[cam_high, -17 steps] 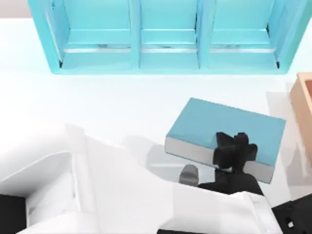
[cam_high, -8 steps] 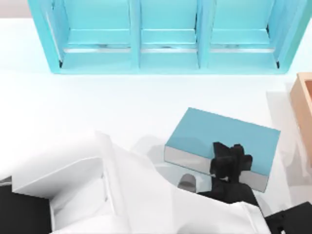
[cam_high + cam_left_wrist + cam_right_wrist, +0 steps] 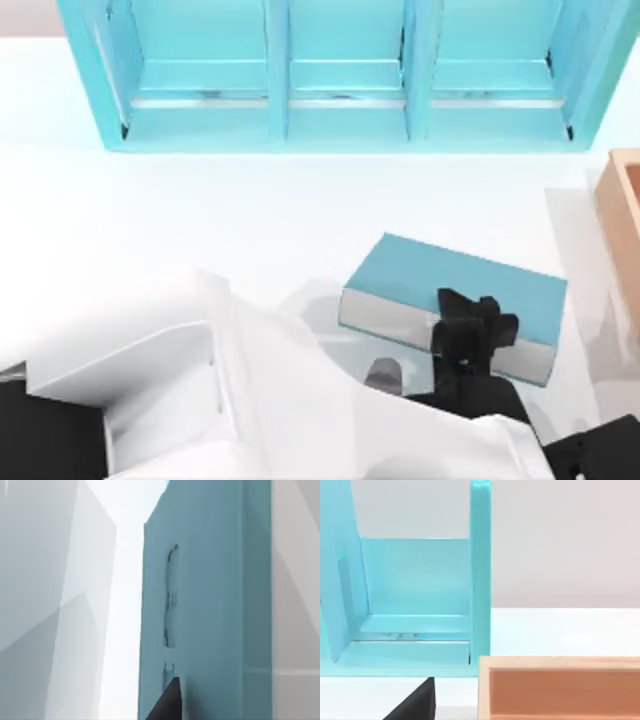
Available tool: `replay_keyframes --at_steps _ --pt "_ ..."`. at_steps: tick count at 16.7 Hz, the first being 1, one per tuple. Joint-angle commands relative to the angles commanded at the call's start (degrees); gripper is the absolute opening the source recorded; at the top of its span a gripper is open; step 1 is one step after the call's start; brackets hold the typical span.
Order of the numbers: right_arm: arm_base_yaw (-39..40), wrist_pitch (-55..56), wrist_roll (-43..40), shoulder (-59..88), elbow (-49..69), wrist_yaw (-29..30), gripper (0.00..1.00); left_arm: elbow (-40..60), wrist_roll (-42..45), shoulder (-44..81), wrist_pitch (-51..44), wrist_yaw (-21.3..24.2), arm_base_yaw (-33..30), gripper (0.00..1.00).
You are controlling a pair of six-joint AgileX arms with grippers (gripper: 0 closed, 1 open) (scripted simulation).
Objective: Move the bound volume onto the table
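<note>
The left claw (image 3: 470,330) is clamped over the near long edge of the thick light-blue hardcover book (image 3: 455,290) with white-grey page edges, one black finger on the cover. The book is held above the right half of the broad white worktop (image 3: 200,220), in front of the turquoise shelf unit (image 3: 340,75) — well apart from it — and near the tan wooden box (image 3: 625,200). In the left wrist view the blue cover (image 3: 210,605) looms close. The right arm sits parked at the lower right; whether its claw is open or closed, I cannot tell.

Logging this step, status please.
Left pincer shut on bound volume, above table. Right arm parked, bottom right. Shelf unit well behind; wooden box at right edge.
</note>
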Motion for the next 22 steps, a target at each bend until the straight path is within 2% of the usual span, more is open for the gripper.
replay_keyframes --at_steps 4,5,16,19,22 --pt "0.00 0.00 0.00 0.00 0.00 0.00 1.00 0.00 0.00 0.00 0.00 0.00 0.00 0.98" --pt "0.00 0.00 0.00 0.00 0.00 0.00 1.00 0.00 0.00 0.00 0.00 0.00 0.00 1.00" --pt "0.00 0.00 0.00 0.00 0.00 0.00 1.00 0.78 -1.95 0.53 -1.90 0.05 -0.82 1.00" --pt "0.00 0.00 0.00 0.00 0.00 0.00 1.00 3.52 -9.29 2.24 -9.12 0.32 -3.35 1.00" --pt "0.00 0.00 0.00 0.00 0.00 0.00 1.00 7.29 -21.60 4.68 -21.65 1.02 -6.97 1.00"
